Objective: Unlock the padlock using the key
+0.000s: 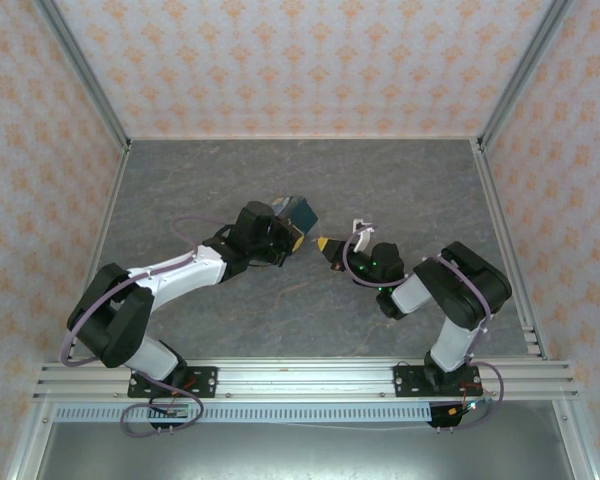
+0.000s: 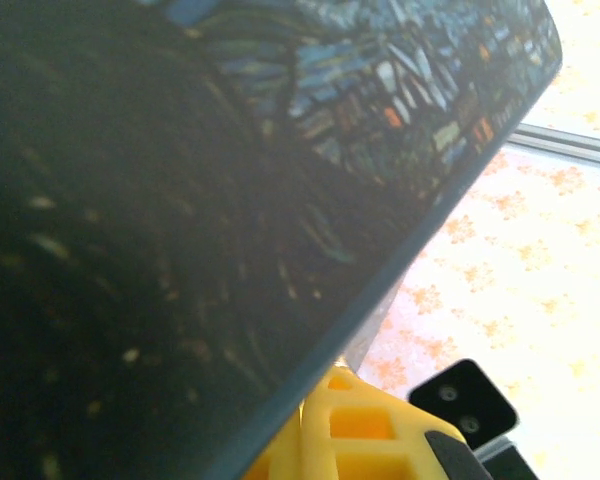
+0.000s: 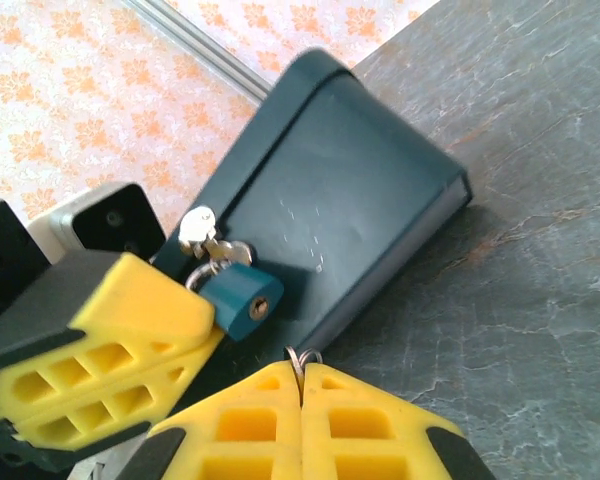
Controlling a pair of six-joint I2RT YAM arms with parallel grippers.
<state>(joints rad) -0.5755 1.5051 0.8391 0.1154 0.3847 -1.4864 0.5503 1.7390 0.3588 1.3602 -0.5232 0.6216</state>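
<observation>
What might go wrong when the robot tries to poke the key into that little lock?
1. The right gripper pinches the key so deep that just a small silvery loop pokes out; it may slip or miss the tiny keyhole of the padlock.
2. The padlock dangles from a clasp on the box, so a nudge might swing it away.
3. The left gripper holds the box with a finger right beside the padlock; the two grippers might bump.

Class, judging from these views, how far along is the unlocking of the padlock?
Done: the left jaws steady the box, padlock hanging from its hasp, keyhole empty. In hand: the right jaws are shut on a small metal ring, probably the key's. Still to do: insert the key, turn, open the shackle.
</observation>
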